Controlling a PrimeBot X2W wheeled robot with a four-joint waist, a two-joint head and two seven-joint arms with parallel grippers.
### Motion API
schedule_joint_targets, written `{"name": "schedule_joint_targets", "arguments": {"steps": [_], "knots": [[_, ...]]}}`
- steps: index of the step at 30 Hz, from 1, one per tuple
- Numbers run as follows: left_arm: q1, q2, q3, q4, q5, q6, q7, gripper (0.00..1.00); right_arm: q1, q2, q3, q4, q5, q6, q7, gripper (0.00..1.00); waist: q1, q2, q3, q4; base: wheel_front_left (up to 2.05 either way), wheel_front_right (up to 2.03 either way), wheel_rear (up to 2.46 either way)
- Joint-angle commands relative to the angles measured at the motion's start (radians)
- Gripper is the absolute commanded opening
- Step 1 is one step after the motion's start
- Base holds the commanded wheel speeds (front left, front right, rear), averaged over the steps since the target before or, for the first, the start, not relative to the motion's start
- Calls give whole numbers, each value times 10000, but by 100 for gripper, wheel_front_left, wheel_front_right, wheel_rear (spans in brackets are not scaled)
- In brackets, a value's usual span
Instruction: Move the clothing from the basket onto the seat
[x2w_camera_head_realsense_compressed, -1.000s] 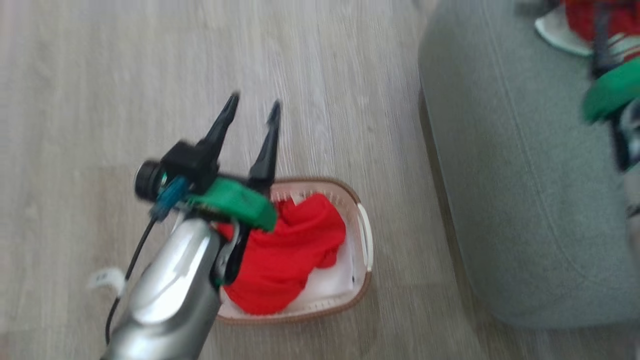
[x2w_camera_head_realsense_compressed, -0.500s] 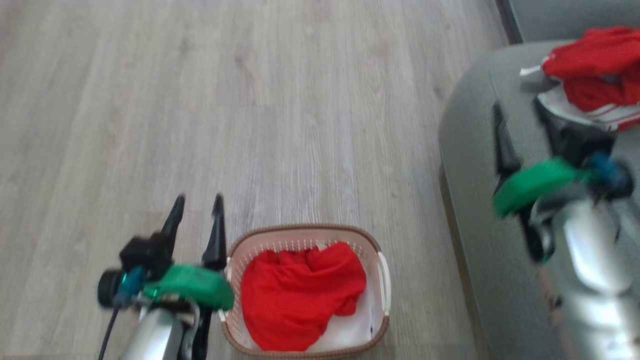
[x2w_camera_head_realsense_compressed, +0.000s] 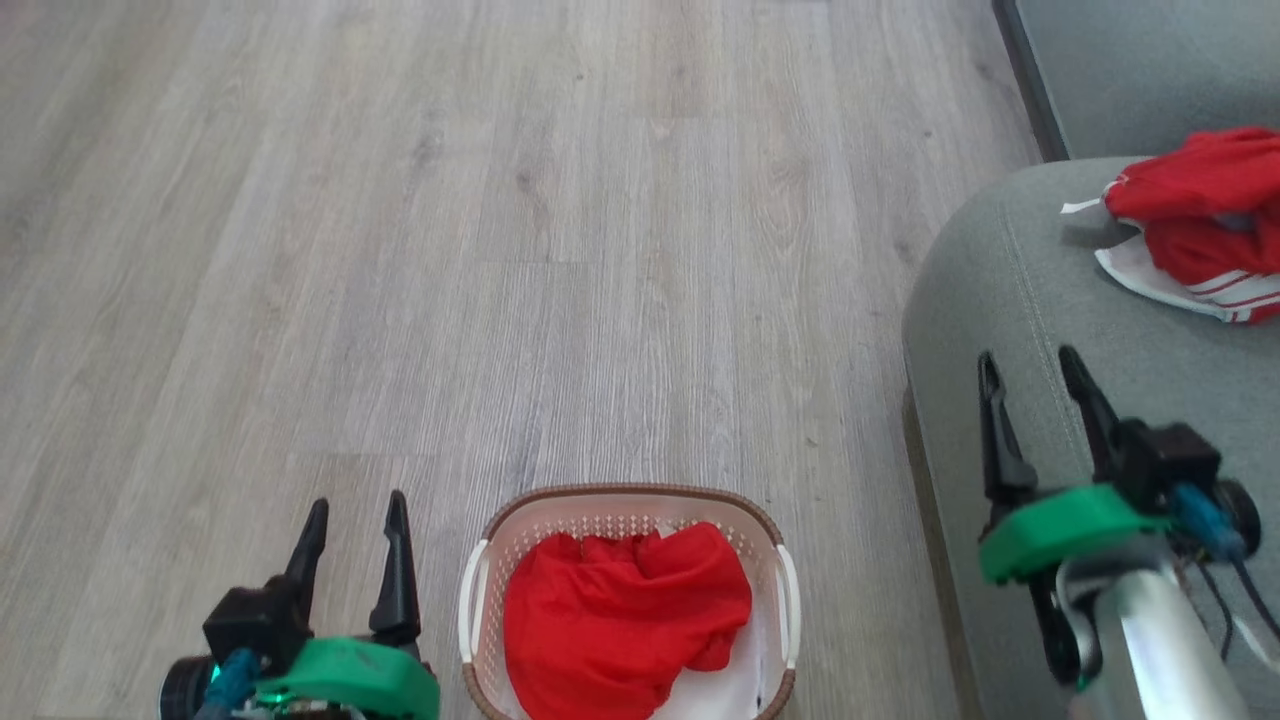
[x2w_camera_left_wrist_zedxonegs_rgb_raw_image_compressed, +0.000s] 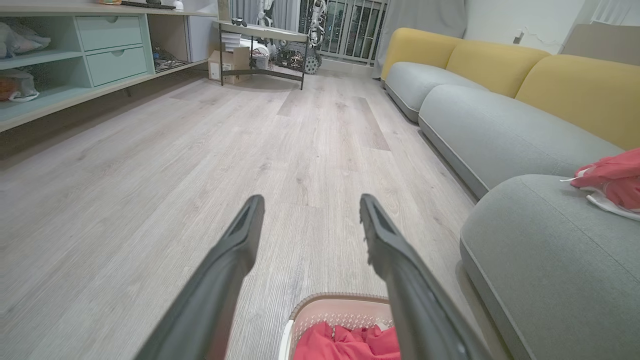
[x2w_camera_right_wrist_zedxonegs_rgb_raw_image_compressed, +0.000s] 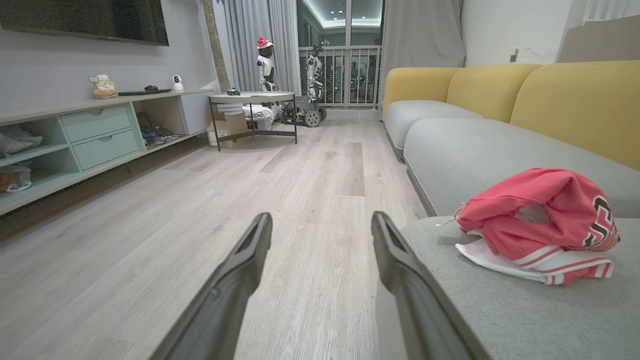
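Floor stretches bare and wide ahead, left of the seat, whose rounded edge stands near the basket. Part of the clothing lies on the seat; a red heap is left in the basket. Both arms have pulled back: left claw open beside the basket, right claw open and empty over the seat's edge, so another pickup looks due.

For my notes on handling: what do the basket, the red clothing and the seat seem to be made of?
Basket: probably moulded plastic, cream, perforated walls, brown woven-look rim.
Clothing: thin red fabric, it lies in soft folds; likely synthetic, not certain.
Seat: grey-green textile upholstery, matte, with a stitched seam.
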Motion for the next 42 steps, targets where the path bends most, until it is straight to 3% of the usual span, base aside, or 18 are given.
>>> {"name": "schedule_joint_targets", "arguments": {"steps": [1,11,42], "knots": [[-260,-17,430,-402,92,-72,-95,100,-76,56,305,-495,116,71,-95,100,1,-1,-41,30,0,0,0],[-10,-129,712,-342,360,-278,-95,100,1092,59,843,-1102,833,71,-95,100,1,-1,-189,34,0,0,0],[-20,-229,935,114,626,-701,-95,100,1185,60,851,-880,879,71,-95,100,1,-1,-131,13,0,0,0]]}}
